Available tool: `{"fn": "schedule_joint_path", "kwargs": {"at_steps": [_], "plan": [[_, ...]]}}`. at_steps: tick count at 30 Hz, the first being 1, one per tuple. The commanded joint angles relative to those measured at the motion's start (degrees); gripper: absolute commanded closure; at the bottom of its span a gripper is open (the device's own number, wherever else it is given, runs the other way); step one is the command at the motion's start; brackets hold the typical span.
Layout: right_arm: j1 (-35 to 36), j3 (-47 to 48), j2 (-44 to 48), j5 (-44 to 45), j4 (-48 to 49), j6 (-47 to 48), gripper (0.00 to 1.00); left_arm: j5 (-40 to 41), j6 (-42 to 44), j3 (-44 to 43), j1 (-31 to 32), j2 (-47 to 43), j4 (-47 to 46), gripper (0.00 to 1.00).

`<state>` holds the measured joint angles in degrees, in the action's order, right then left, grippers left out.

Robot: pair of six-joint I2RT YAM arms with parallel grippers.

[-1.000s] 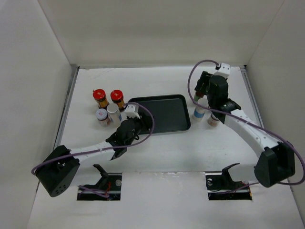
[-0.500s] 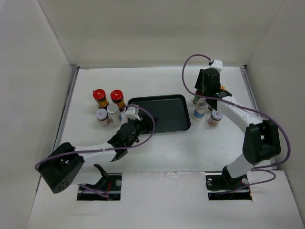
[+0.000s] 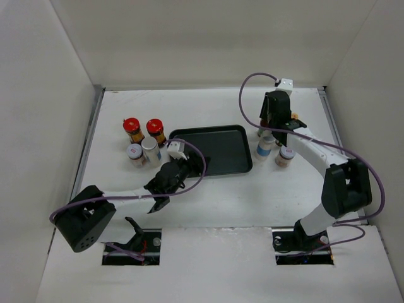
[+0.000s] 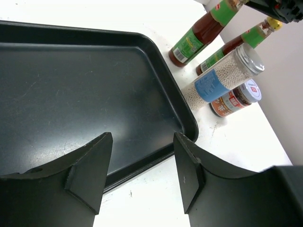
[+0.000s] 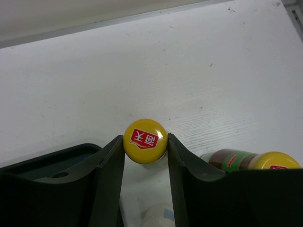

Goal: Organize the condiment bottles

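Observation:
My right gripper is shut on the yellow cap of a slim dark-green bottle, its fingers touching both sides. The second green bottle stands just to its right. A grey-topped, blue-labelled jar and a short white-lidded jar stand in front of them; all show in the left wrist view, such as the grey-topped jar. Two red-lidded jars, a white-lidded jar and a grey-topped jar stand at the left. My left gripper is open and empty over the table at the tray's near edge.
The flat black tray lies mid-table between the two groups and holds nothing. Its right rim is close to the right-hand jars. White walls enclose the table on three sides.
My right gripper has come down a little over the green bottles and now sits around one cap. My left arm has barely shifted.

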<state>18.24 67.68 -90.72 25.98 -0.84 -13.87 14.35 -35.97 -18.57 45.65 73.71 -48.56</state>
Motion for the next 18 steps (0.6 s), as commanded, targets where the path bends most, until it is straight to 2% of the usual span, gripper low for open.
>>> {"fn": "schedule_joint_path", "kwargs": {"at_steps": [1, 9, 18], "plan": [[2.0, 2.1, 7.0, 3.7, 9.2, 4.7, 0.7, -0.4, -0.9, 1.0, -0.4, -1.4, -4.5, 0.46], [7.5, 3.8, 11.4, 3.8, 10.1, 6.7, 0.7, 0.0, -1.5, 1.3, -1.0, -1.9, -4.6, 0.44], [13.3, 2.2, 6.5, -0.4, 14.3, 0.8, 0.7, 3.2, -3.0, 3.1, -2.2, -4.0, -4.6, 0.41]]}}
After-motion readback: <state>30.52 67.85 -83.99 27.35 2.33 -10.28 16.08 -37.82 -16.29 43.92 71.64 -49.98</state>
